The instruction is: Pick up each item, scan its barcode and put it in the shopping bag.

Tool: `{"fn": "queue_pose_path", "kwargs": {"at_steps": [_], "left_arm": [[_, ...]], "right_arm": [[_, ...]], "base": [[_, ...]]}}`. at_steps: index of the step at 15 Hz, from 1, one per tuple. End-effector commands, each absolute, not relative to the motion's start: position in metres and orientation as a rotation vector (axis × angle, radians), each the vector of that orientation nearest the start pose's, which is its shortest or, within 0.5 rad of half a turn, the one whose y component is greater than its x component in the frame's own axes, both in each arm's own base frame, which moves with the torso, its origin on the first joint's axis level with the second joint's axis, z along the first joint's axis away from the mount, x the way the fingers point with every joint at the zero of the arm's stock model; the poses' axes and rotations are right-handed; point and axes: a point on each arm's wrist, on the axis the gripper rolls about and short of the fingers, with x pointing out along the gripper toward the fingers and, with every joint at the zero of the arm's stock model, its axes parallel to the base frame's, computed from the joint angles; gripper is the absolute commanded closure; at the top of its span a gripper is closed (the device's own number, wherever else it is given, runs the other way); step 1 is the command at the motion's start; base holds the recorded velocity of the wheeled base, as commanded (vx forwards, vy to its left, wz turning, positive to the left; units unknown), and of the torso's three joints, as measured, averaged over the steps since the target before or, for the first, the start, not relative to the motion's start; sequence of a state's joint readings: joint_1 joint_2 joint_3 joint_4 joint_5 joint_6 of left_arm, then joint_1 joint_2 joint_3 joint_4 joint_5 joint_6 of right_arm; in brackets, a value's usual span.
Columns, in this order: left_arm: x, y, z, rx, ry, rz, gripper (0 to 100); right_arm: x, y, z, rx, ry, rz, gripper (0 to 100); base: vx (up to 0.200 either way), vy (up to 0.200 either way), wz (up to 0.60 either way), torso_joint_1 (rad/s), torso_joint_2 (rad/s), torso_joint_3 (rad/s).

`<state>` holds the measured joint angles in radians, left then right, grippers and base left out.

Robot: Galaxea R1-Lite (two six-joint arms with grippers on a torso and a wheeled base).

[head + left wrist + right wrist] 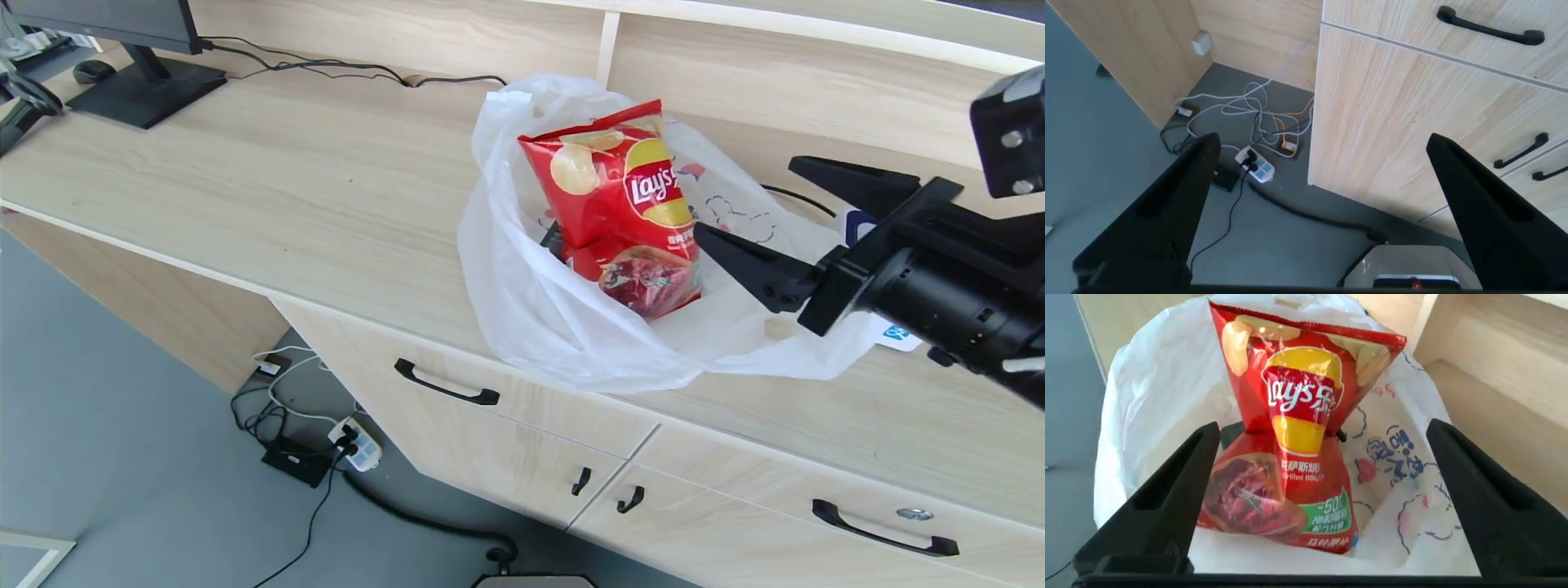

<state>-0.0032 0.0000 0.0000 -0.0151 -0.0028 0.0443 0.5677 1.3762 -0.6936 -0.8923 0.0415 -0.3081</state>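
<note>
There is one shopping bag (522, 310), of thin white plastic, and it sits open on the pale wooden counter (286, 188). One red chips packet (620, 196) stands in it, roughly upright and leaning a little. A dark item (553, 237) peeks out from behind the packet's lower edge, too hidden to identify.

Two tools are in view. The right tool (744, 198) has its two black fingers spread wide and holds nothing. It points into the mouth of the shopping bag. The chips packet is just ahead of its fingertips, in line with the gap between them, and the near fingertip is close beside the packet's lower corner. From the right wrist, the chips packet (1306, 400) faces the right tool (1321, 433) front-on, and the shopping bag (1135, 400) spreads out past the left finger only.

The left tool (1323, 140) is also spread wide and empty. It is well apart from the bag, down beside the cabinet front. Beyond its fingers the floor carries loose cables and one white power strip (1259, 167).

Farther along the counter, well away from the right tool, stand one monitor (106, 16) and one mouse (94, 71). The drawers below show two long black handles and two small hooked ones.
</note>
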Motion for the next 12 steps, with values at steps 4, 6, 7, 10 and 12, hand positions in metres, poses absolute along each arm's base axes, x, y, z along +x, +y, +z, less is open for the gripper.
{"fn": "queue_pose_path", "kwargs": {"at_steps": [4,6,7,10,12], "left_arm": [[-0.023,0.000,0.077,0.038,-0.015,-0.006,0],[-0.023,0.000,0.077,0.037,-0.015,-0.006,0],[-0.023,0.000,0.077,0.035,-0.015,-0.006,0],[-0.023,0.000,0.077,0.035,-0.015,-0.006,0],[-0.023,0.000,0.077,0.035,-0.015,-0.006,0]], "right_arm": [[0.089,0.044,0.190,-0.203,-0.202,0.461,0],[0.050,0.022,0.151,-0.174,-0.165,0.427,0],[0.037,0.017,0.141,-0.182,-0.108,0.429,0],[-0.011,-0.004,0.095,-0.171,0.053,0.449,0],[-0.033,-0.013,0.091,-0.164,0.098,0.416,0]], "base": [[0.000,0.000,0.00,0.000,0.00,0.000],[0.000,0.000,0.00,0.000,0.00,0.000],[0.000,0.000,0.00,0.000,0.00,0.000],[0.000,0.000,0.00,0.000,0.00,0.000],[0.000,0.000,0.00,0.000,0.00,0.000]]}}
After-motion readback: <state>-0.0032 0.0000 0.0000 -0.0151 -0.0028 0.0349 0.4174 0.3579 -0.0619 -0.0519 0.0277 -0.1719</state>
